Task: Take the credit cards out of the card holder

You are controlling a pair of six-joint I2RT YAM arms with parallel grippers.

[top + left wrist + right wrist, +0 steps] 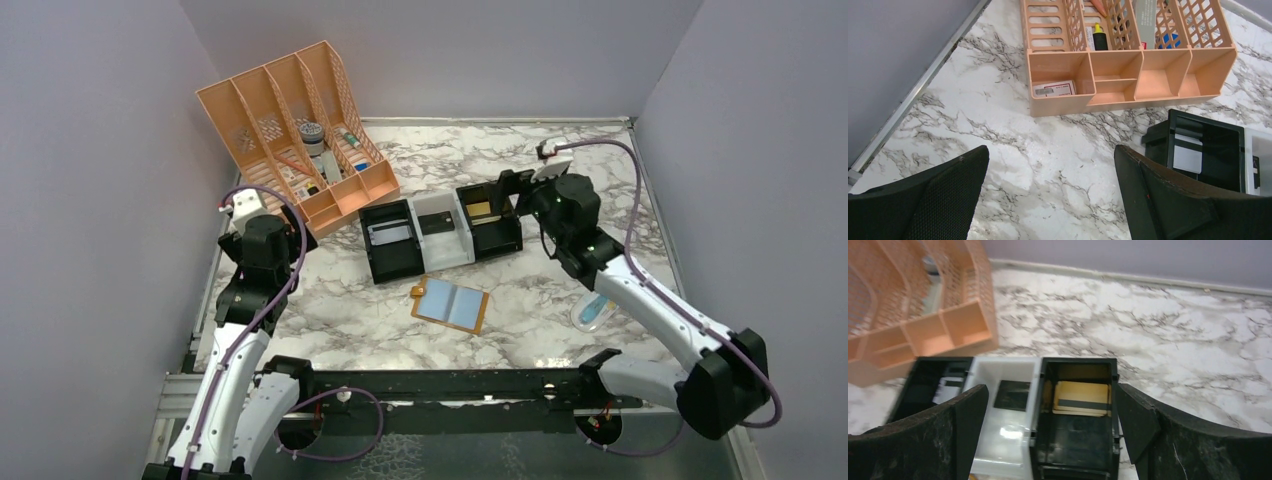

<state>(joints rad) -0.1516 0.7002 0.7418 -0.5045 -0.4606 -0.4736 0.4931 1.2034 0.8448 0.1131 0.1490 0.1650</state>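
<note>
left gripper (1050,150), right gripper (1050,390) stood wide open, empty. card holder (451,304) lay open, well apart from all fingers. credit cards judged thin, stiff, slick: pinch exposed edge.

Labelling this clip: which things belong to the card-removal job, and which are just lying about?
Job: open mustard-tan folding card holder; gold striped card in black rectangular bin.
Lying about: peach plastic lattice organiser; clear-blue plastic packet.
</note>
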